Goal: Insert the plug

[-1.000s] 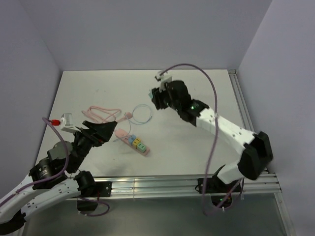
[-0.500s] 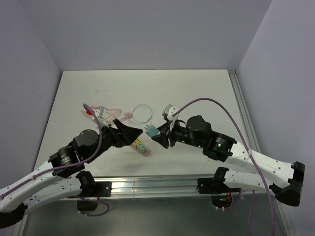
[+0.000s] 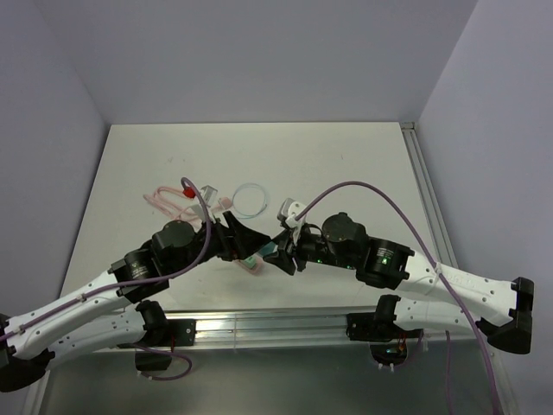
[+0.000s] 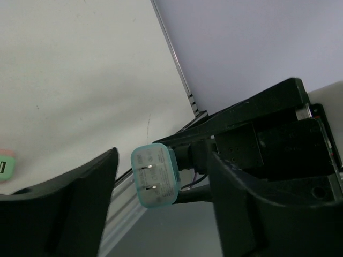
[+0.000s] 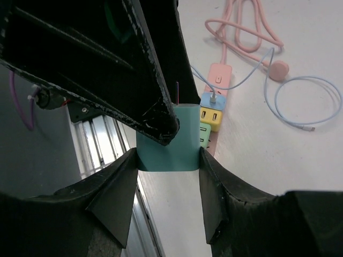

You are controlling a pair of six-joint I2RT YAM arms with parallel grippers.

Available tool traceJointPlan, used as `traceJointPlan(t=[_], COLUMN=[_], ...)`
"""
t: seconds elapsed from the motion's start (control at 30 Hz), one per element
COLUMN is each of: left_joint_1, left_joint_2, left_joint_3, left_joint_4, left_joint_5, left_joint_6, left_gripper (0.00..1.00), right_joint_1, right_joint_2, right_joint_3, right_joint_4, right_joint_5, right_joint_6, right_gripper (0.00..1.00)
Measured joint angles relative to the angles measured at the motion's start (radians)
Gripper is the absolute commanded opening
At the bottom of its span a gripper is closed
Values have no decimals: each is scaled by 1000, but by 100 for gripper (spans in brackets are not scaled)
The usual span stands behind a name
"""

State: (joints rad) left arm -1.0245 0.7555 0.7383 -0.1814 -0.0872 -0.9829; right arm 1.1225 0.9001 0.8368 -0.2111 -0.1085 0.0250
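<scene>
White table [image 3: 346, 156]; right gripper [image 5: 169, 160] clamps teal plug [image 5: 179, 140].

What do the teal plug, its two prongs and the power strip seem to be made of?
Teal plug: looks like smooth plastic, soft sheen, rounded moulded edges. Prongs: probably metal, thin, flat and grey. Power strip: likely plastic too, uniform pastel blocks.

A white table [image 3: 346, 164] fills the middle of the frame. Left of centre on it lie a coiled pink cord [image 3: 162, 197], a pale cable loop [image 3: 251, 200] and a power strip [image 5: 216, 96], the loop apparently plugged into the strip.
</scene>
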Motion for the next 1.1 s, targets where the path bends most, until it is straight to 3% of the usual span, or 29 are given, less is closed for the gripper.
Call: traceJointPlan(t=[0.1,0.37,0.47,0.5,0.57,0.6,0.67,0.7,0.8,1.1], left_joint_1=[0,3,7,8,8,9,10,11,8,6], left_joint_2=[-1,-8,-4,-2,5,6,4,-1,-43,-285], left_joint_3=[-17,-37,-37,-37,-37,-37,-37,-37,-42,-120], left_joint_4=[27,43,43,47,56,56,56,57,59,164], left_joint_5=[24,45,47,47,47,45,39,37,11,-85], left_joint_6=[-1,3,5,-2,-6,-4,0,2,20,151], left_gripper=[59,47,17,0,0,0,0,0,0,1], right_joint_1=[8,26,32,34,37,39,41,44,45,23], right_joint_2=[3,8,8,9,13,16,20,23,28,41], right_joint_3=[0,0,1,1,2,2,9,14,27,108], right_joint_4=[-3,-11,-16,-19,-22,-23,-26,-28,-31,-72], right_joint_5=[17,58,72,83,101,109,123,136,187,303], right_joint_6=[0,0,-5,-11,-19,-18,-9,5,54,282], right_gripper=[0,0,3,19,37,52,61,70,81,84])
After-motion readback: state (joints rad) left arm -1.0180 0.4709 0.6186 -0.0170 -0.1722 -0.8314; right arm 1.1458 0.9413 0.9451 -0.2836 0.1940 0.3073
